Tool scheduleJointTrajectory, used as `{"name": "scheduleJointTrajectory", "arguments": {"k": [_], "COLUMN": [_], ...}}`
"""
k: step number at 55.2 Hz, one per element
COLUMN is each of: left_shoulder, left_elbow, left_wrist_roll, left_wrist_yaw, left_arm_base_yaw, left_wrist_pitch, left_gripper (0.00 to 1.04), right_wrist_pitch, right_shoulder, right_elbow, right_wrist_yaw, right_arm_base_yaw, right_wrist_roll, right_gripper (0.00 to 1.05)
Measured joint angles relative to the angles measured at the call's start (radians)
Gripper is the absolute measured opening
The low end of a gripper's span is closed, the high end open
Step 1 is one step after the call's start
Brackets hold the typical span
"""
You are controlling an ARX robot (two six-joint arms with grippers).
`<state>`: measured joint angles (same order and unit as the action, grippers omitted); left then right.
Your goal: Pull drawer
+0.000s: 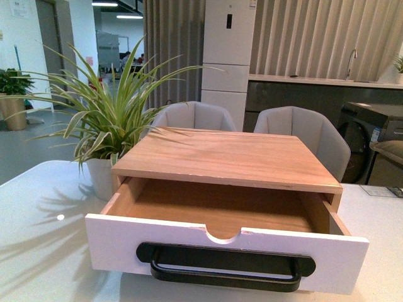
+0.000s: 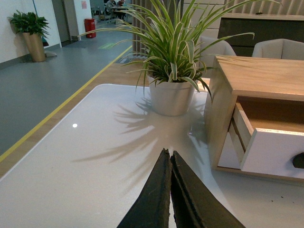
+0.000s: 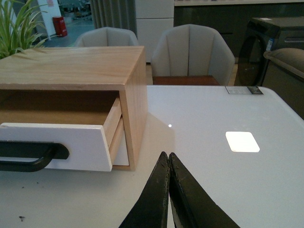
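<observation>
Both pincers clenched, empty: left pincer (image 2: 170,164), right pincer (image 3: 168,164) | drawer (image 1: 227,245) open | no legible writing

No readable text in any view

A small printed card (image 3: 243,90) lies on the white table (image 3: 266,180) in the right wrist view, its print too small to make out; papers on the far wall (image 1: 20,7) in the front view are equally illegible.

The drawer (image 1: 227,251) had a white front, black handle (image 1: 225,267) and light wood inside. The cabinet (image 1: 227,157) was pale wood, the table (image 1: 44,251) white, the plant (image 1: 104,113) green-and-cream striped in a white pot (image 1: 101,176).
</observation>
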<state>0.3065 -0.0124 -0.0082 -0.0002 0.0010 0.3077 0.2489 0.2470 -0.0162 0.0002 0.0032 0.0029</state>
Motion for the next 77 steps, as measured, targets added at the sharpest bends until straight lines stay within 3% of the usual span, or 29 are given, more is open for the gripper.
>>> {"name": "scheduleJointTrajectory", "arguments": {"k": [12, 17, 22, 28, 47, 77], "left_shoulder": [-0.087, -0.113, -0.130, -0.264, -0.300, -0.300], "left_elbow": [0.000, 0.000, 0.000, 0.000, 0.000, 0.000], "left_wrist_roll": [0.000, 0.000, 0.000, 0.000, 0.000, 0.000], "left_wrist_yaw": [0.000, 0.000, 0.000, 0.000, 0.000, 0.000], "left_arm_base_yaw": [0.000, 0.000, 0.000, 0.000, 0.000, 0.000], "left_wrist_pitch": [-0.089, -0.114, -0.132, -0.293, -0.306, -0.306], "left_gripper": [0.03, 0.03, 0.03, 0.03, 0.03, 0.95], "right_wrist_pitch": [-0.073, -0.231, -0.244, -0.247, -0.248, -0.248], "right_shoulder": [-0.072, -0.200, -0.237, -0.240, -0.241, -0.241], "right_elbow": [0.000, 0.000, 0.000, 0.000, 0.000, 0.000], "right_wrist_yaw": [0.000, 0.001, 0.000, 0.000, 0.000, 0.000], "right_arm_base_yaw": [0.000, 0.000, 0.000, 0.000, 0.000, 0.000], "right_wrist_roll": [0.000, 0.000, 0.000, 0.000, -0.001, 0.000], "right_gripper": [0.02, 0.02, 0.02, 0.02, 0.03, 0.95]}}
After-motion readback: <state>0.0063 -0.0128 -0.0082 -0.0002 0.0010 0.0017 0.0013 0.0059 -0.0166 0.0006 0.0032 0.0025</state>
